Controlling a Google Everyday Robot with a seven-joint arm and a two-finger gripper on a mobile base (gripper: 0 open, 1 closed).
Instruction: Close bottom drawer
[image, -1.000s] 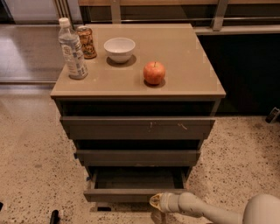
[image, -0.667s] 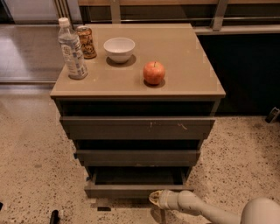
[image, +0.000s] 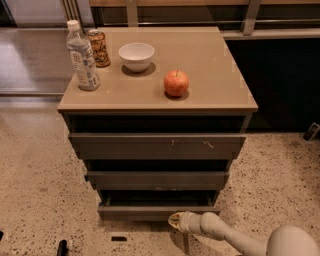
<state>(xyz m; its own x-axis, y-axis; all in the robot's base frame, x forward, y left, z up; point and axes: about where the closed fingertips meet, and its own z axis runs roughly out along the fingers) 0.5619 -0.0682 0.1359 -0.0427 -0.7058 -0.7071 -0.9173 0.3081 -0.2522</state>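
1. Tool (image: 175, 220): low, above the floor (image: 35, 175), at the end of a pale arm that enters from the lower right. It sits just in front of the bottom drawer (image: 150, 212), right of centre. It is pressed together; whether it touches the front cannot be told.
2. Bowl (image: 136, 55): white, upright on the table (image: 220, 75), showing its white inside and outer side.
3. Bottle (image: 83, 59): clear, white cap on, upright at the left edge. Contents cannot be told.
4. Can (image: 99, 48): upright, just behind the bottle.
5. Apple (image: 176, 83): red, right of the bowl and apart from it.
6. Bottom drawer: lowest of three, with a plain dark grey-brown front. It is partly open, with a narrow dark strip of interior showing whose contents cannot be seen.
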